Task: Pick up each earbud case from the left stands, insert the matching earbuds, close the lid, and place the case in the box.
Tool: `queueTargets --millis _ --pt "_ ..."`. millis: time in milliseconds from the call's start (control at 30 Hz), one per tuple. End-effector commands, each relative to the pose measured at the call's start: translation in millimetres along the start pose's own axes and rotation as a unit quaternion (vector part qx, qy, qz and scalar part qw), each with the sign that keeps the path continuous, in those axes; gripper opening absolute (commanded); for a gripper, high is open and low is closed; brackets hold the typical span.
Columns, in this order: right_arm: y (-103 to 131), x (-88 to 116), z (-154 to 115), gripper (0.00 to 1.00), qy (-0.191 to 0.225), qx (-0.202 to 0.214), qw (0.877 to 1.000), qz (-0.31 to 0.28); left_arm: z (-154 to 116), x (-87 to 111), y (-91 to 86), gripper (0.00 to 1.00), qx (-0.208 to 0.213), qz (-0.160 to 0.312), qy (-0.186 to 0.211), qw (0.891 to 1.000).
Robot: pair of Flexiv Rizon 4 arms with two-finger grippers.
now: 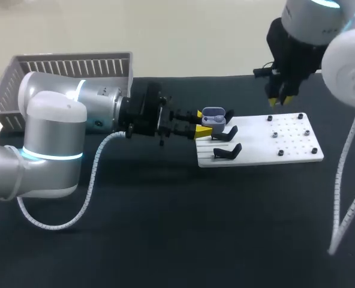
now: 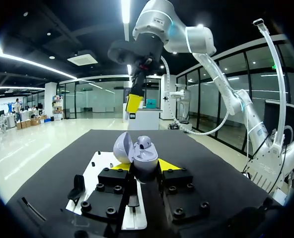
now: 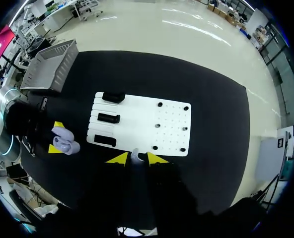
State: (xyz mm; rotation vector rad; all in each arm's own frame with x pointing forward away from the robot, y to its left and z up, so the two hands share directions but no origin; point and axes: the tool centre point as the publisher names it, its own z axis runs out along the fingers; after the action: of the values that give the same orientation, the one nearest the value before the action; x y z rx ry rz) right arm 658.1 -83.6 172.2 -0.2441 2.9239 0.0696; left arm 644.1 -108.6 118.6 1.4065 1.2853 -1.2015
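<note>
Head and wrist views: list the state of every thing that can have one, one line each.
case: lid open, gripped off its stand
left gripper: shut on the case
earbud: gripped, not yet in the case
right gripper: shut on the earbud, raised above the board
stands: all three empty
basket: upright, no case seen inside

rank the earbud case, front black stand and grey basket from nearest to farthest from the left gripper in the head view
1. earbud case, held between the left gripper's fingers.
2. front black stand, close by on the white board.
3. grey basket, far at the back left.
</note>
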Motion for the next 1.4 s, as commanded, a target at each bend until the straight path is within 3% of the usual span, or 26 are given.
queueTargets --millis 33,433,833,1033,1400 --pt "0 -1 1 0.00 0.001 0.000 1.000 0.000 0 1.1 -0.5 0.00 -0.001 0.001 -0.002 1.000" --pt "0 -1 1 0.00 0.001 0.000 1.000 0.000 0 1.1 -0.5 0.00 -0.001 0.001 -0.002 1.000" --pt "49 21 -46 0.00 0.000 -0.022 0.998 -0.062 0 1.1 -0.5 0.00 -0.001 0.001 -0.002 1.000" --pt "79 25 -47 0.00 0.004 -0.031 0.995 -0.097 0 1.1 -0.5 0.00 -0.001 0.001 -0.002 1.000" --pt "106 22 -42 0.00 0.014 -0.018 0.992 -0.124 0 1.1 -0.5 0.00 -0.001 0.001 -0.002 1.000"
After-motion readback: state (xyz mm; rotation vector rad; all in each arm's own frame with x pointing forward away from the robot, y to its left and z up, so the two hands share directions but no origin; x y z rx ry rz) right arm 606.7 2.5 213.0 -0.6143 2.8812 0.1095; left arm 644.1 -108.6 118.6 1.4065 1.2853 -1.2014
